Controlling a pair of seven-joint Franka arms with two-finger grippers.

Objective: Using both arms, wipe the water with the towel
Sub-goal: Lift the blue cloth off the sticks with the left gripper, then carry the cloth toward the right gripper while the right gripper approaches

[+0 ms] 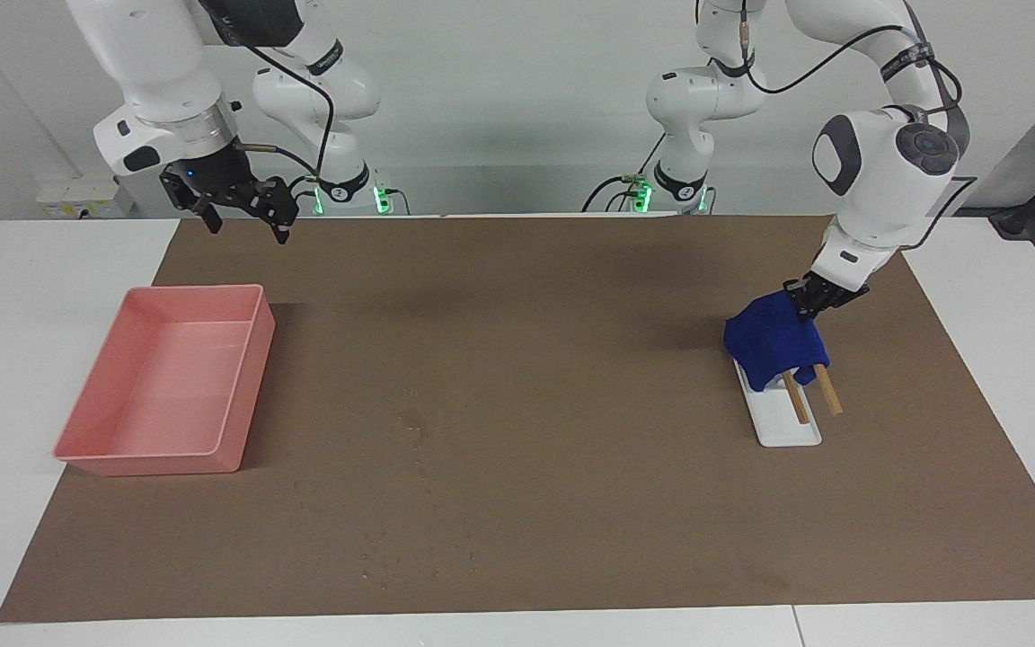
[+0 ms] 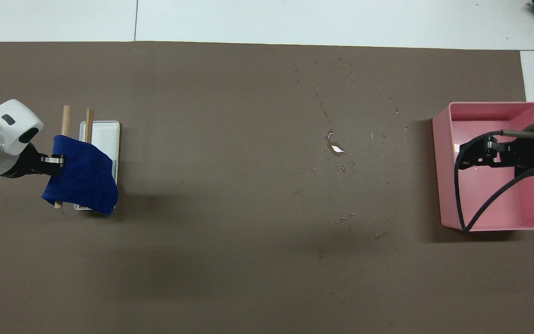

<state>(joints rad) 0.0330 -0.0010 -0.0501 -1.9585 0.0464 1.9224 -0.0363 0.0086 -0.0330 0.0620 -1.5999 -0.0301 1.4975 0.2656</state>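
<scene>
towel (image 1: 774, 346): one dark blue cloth, draped over two wooden dowels (image 1: 827, 391) that sit on a white tray (image 1: 787, 429), out at the left arm's end of the counter (image 1: 517, 503), roughly 9 o'clock in the overhead view.
left gripper (image 1: 809, 296): jaws pinched right down on the towel's upper edge, the corner toward the robots.
right gripper (image 1: 239, 211): jaws spread wide, nothing in them, hanging over the pink bin (image 1: 167, 386); this arm just waits.
water (image 2: 336, 148): small puddle plus scattered droplets on the brown mat (image 2: 230, 260), about 2 o'clock from mat centre in the overhead view, well apart from the towel.
how it'll handle: my guess is soft, light and floppy, so it sags and bunches. Grabbing an edge or corner like this looks right, and it'll likely drag off the dowels easily.
count: 1 towel, 2 dowels, 1 tray, 1 bin, 2 arms.
</scene>
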